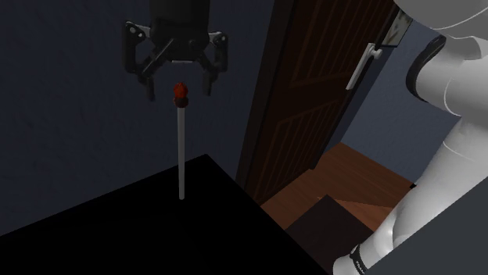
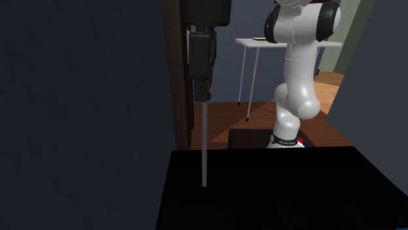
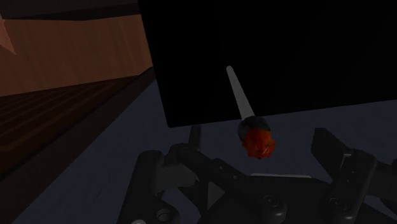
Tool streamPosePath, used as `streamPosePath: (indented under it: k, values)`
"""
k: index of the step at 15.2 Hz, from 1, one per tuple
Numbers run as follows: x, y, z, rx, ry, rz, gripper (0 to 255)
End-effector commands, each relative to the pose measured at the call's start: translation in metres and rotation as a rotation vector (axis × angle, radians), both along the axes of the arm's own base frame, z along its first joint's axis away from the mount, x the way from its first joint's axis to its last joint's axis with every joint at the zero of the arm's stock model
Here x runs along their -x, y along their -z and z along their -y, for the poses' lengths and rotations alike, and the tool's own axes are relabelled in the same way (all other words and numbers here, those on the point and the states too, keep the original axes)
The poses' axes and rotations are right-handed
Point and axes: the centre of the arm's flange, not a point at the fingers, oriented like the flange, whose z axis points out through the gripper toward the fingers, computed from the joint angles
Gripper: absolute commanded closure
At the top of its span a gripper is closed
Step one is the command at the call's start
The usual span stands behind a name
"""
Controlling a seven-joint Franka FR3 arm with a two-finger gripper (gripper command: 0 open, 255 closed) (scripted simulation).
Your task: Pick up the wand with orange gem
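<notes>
Shoulder view: upright grey wand (image 1: 181, 148), orange-red gem (image 1: 181, 94) atop; tool (image 1: 179, 91) spread wide.

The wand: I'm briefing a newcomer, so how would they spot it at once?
Start at the black tabletop. On it a thin grey wand stands upright, directly below the open gripper. The red-orange gem at its top marks it out.
</notes>
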Motion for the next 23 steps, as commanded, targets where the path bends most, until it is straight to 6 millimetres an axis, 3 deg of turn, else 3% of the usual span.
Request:
streamPosePath:
  k: [1, 10, 23]
  values:
    - [0.000, 0.002, 0.000, 0.000, 0.000, 0.000, 255]
    - [0.000, 0.002, 0.000, 0.000, 0.000, 0.000, 255]
    - [0.000, -0.067, 0.000, 0.000, 0.000, 0.000, 255]
